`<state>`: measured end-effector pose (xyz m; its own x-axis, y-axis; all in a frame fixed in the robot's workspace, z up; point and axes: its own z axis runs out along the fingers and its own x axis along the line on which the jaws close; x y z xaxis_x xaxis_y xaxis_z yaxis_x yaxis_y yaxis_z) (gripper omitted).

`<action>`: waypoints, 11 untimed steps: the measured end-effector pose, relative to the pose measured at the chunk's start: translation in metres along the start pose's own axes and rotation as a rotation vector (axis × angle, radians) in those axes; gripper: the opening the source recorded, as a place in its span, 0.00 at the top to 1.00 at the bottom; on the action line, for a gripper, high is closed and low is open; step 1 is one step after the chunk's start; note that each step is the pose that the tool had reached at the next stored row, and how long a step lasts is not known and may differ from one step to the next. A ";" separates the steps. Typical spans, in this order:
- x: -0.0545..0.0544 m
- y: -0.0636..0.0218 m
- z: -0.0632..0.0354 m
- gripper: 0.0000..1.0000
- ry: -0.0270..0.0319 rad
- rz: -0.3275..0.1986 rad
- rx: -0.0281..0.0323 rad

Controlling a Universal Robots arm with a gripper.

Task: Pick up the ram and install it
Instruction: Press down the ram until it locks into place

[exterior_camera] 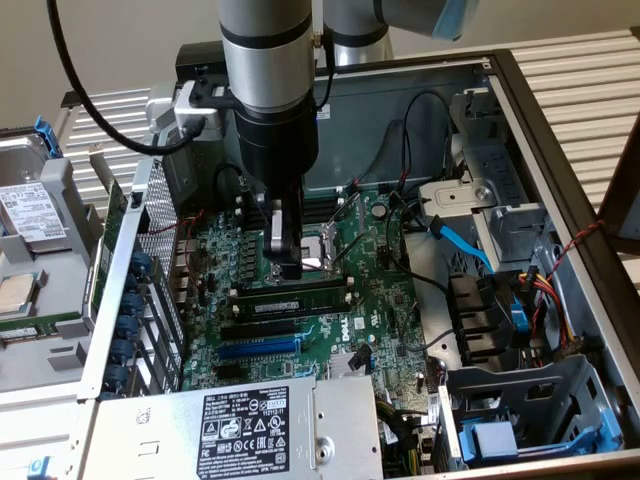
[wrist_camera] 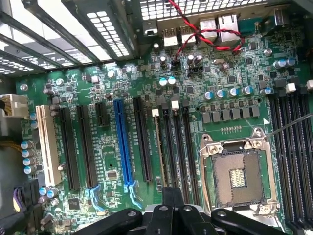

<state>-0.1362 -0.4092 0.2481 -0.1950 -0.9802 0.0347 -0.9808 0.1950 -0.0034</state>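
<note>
The ram (exterior_camera: pixel 287 296) lies lengthwise in its motherboard (exterior_camera: pixel 380 300) slot

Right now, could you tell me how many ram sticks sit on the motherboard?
1: the ram stands seated beside the CPU socket, near the gripper; the arm may hide others.

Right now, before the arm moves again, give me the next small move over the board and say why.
Probably ease the shut gripper straight down onto the top edge of the ram. The ram already stands in a long slot beside the CPU socket. The closed fingers hang just above it and hold nothing. I cannot tell whether it is fully seated, so a gentle press seems the safest step.
</note>
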 end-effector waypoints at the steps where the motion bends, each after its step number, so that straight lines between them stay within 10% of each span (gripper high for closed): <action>1: 0.000 0.0000 0.0000 0.89 0.0001 0.013 -0.0005; 11: 0.000 0.0000 0.0000 0.89 0.0020 0.140 -0.0045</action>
<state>-0.1361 -0.4092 0.2481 -0.3303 -0.9432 0.0362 -0.9438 0.3304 -0.0039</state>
